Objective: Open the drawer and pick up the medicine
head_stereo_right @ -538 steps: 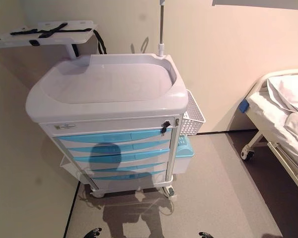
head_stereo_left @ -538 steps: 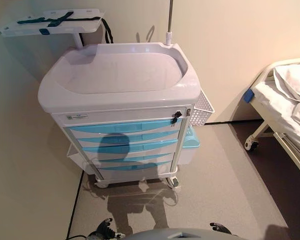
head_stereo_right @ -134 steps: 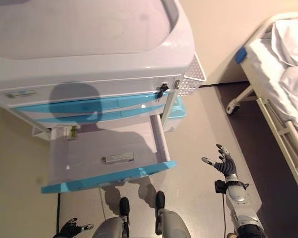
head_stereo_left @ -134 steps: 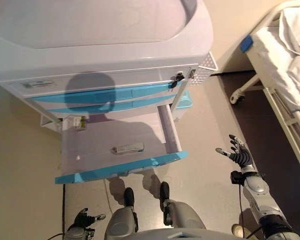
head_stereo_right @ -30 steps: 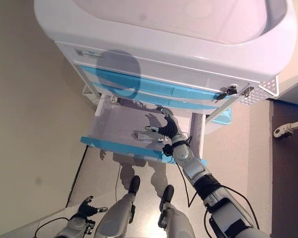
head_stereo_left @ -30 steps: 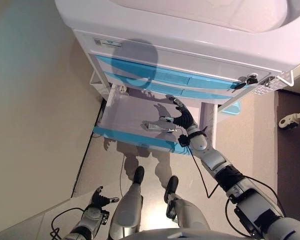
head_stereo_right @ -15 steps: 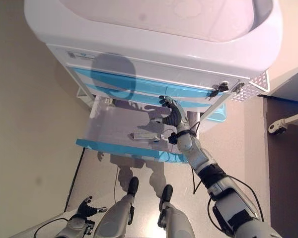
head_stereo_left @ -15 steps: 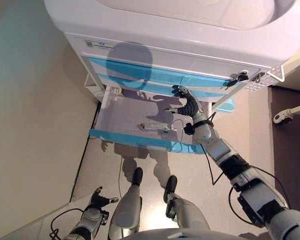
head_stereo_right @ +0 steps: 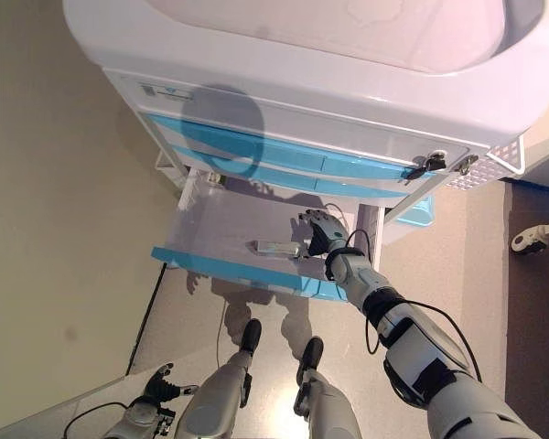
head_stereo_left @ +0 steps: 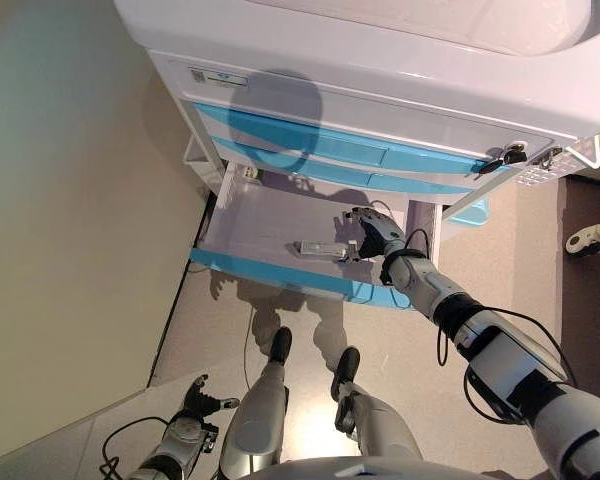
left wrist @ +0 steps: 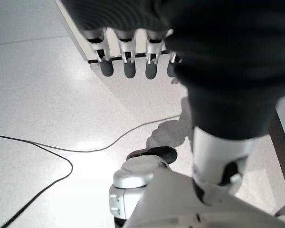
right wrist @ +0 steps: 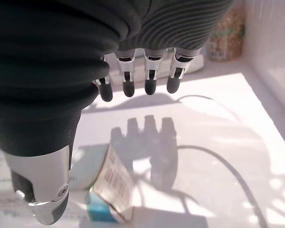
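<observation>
The cart's third drawer (head_stereo_left: 263,271), with a blue front, stands pulled out. A flat medicine box (head_stereo_left: 320,248) lies on its pale floor near the front. My right hand (head_stereo_left: 376,236) is inside the drawer, just right of the box, and is open. In the right wrist view its fingers (right wrist: 150,77) hang straight above the drawer floor, and the box (right wrist: 113,189) lies beside the thumb, not held. My left hand (head_stereo_left: 196,398) hangs low at my side near the floor, open and empty, as the left wrist view (left wrist: 128,61) shows.
A small bottle (head_stereo_left: 248,173) stands in the drawer's back left corner and another shows in the right wrist view (right wrist: 226,33). The shut blue drawers (head_stereo_left: 320,150) overhang the open one. A key (head_stereo_left: 504,159) sticks out at the cart's right. A wall runs on the left. A bed caster (head_stereo_left: 585,238) is at the right.
My right hand has come in from the right of the drawer to beside the medicine box. The camera has shifted a lot. The left hand has also moved.
</observation>
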Robot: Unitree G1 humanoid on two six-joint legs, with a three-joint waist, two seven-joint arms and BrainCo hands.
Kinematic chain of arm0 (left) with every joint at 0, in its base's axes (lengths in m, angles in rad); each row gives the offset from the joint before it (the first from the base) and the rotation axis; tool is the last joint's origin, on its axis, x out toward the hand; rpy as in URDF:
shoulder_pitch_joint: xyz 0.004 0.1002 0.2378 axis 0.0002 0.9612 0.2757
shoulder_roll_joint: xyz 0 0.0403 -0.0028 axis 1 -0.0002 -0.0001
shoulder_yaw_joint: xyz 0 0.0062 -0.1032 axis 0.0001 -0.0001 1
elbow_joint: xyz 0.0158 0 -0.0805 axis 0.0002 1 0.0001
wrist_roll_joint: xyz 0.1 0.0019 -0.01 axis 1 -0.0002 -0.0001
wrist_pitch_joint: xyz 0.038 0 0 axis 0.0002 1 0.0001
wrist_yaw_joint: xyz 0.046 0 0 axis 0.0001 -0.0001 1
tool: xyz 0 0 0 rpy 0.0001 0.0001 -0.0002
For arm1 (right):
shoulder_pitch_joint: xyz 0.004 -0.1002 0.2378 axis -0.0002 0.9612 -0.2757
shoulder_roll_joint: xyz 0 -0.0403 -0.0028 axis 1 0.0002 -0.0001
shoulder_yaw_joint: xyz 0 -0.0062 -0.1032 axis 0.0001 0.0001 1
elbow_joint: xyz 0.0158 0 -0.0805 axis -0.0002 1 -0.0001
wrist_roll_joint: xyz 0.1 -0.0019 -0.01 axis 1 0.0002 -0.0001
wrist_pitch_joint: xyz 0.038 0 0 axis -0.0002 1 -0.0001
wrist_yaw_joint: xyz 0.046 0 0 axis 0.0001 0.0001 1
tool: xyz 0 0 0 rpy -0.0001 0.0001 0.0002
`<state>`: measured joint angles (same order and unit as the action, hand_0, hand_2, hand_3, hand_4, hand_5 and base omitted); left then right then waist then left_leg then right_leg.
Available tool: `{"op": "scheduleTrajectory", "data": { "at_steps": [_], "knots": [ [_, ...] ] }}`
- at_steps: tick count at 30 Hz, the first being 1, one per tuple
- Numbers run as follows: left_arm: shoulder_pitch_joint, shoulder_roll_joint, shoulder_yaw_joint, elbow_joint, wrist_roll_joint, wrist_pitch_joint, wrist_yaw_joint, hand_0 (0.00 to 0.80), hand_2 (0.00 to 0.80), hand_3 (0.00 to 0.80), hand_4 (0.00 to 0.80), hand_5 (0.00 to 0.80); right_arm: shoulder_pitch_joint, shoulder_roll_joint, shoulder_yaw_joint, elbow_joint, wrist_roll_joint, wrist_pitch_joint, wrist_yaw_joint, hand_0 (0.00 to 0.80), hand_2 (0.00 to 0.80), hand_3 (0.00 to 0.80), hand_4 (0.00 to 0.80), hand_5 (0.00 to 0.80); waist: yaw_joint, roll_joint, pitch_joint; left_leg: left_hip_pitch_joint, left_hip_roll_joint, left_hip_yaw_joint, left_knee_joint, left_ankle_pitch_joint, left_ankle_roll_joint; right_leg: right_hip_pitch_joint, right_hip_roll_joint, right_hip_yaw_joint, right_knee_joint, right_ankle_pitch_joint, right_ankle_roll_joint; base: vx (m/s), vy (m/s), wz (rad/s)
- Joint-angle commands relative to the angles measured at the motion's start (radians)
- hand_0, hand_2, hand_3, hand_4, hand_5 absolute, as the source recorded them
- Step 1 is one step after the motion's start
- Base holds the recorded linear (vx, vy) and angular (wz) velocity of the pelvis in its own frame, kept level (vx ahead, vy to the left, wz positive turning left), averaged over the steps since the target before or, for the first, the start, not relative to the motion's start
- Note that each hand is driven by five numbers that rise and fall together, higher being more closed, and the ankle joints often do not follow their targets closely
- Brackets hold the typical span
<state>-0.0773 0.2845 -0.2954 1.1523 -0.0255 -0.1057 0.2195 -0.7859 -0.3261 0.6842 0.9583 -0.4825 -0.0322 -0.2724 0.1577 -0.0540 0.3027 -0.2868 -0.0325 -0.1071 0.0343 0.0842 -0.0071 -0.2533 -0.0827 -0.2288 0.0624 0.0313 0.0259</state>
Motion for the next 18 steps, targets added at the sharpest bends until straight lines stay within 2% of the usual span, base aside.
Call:
{"op": "scheduleTrajectory", "data": {
  "at_steps": [1,18],
  "knots": [
    [-0.014,0.002,-0.015,0.014,-0.033,-0.011,-0.001,0.000,0.000,0.000,0.000,0.000,-0.076,-0.001,0.028,-0.011,-0.031,0.007,-0.004,0.000,0.000,0.000,0.000,0.000,0.004,-0.007,0.007,-0.010,-0.058,0.013,-0.037,0.010,0.042,-0.042,-0.035,0.003,0.064,0.025,0.055,0.018,-0.003,0.08],
    [-0.032,-0.021,-0.017,0.022,-0.044,-0.004,0.007,0.000,0.000,0.000,0.000,0.000,-0.038,0.034,0.060,-0.048,-0.070,0.007,0.018,0.000,0.000,0.000,0.000,0.000,-0.010,-0.008,0.017,-0.013,-0.054,0.021,-0.051,0.013,0.041,-0.060,-0.031,0.015,0.067,0.025,0.055,0.001,0.000,0.00]
  ]
}}
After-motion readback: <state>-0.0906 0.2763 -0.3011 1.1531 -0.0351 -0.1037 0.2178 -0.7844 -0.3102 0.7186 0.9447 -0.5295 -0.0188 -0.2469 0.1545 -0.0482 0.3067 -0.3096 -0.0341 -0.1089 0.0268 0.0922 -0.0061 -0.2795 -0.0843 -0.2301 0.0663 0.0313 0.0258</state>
